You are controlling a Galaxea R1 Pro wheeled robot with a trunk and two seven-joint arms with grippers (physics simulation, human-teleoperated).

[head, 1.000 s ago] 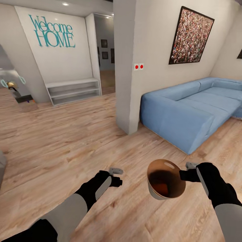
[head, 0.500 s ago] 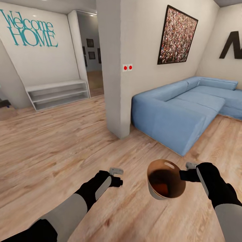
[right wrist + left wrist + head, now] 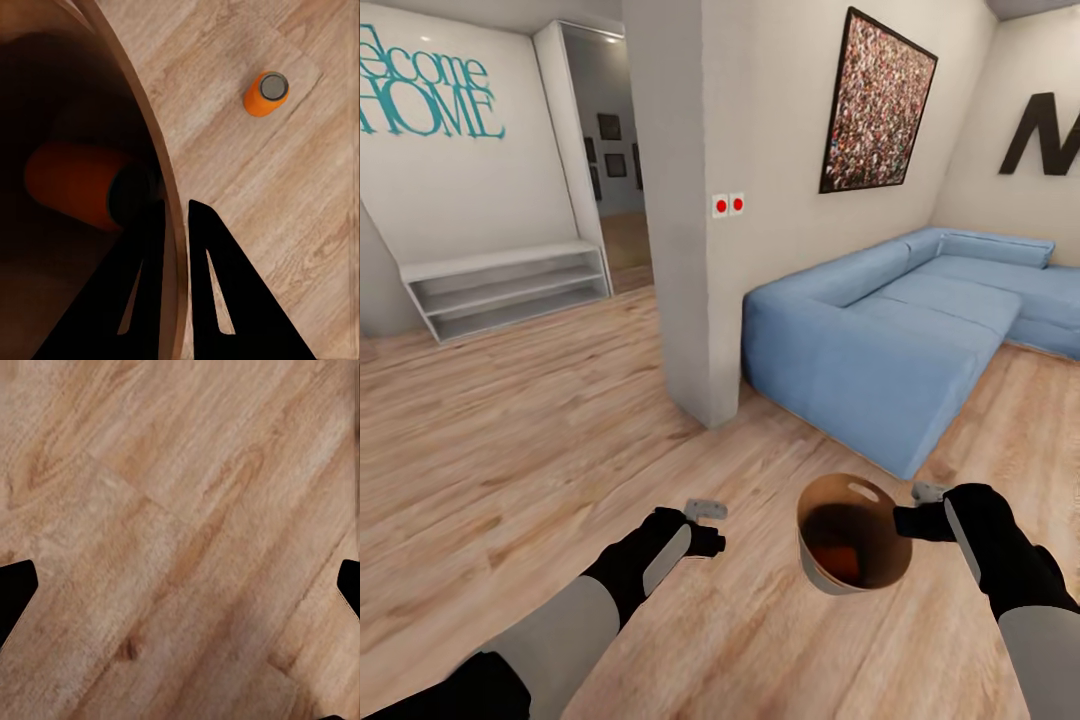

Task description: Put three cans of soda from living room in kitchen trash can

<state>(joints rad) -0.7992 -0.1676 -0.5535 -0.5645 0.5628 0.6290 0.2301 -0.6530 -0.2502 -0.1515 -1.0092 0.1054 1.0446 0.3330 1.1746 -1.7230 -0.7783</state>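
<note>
Above a light wooden floor (image 3: 510, 440), at the edge of the living room, the robot holds both arms out in front of its trunk. The right gripper (image 3: 912, 512) pinches the thin wall of the copper-brown trash can (image 3: 852, 535): in the right wrist view its two dark fingers (image 3: 217, 292) stand one on either side of the rim, pressed together on the wall. The bin hangs tilted at the robot's right, its oval handle cutout facing up on the far wall. One orange soda can (image 3: 79, 186) lies on its side inside the bin, near the bottom, its dark end turned toward the gripped wall. A second orange can (image 3: 265, 93) lies on the floor outside the bin, its silver-grey top toward the wrist camera.

The left gripper (image 3: 705, 512) hangs empty over bare boards; the left wrist view shows only its two dark fingertips (image 3: 15, 592) at opposite edges, spread wide apart.

Ahead stands a white wall pillar (image 3: 690, 230) with two red buttons. A blue corner sofa (image 3: 880, 330) sits just right of it, under a speckled framed picture (image 3: 875, 105). To the left, a low white shelf (image 3: 510, 288) stands below teal "Welcome HOME" lettering (image 3: 425, 95).
</note>
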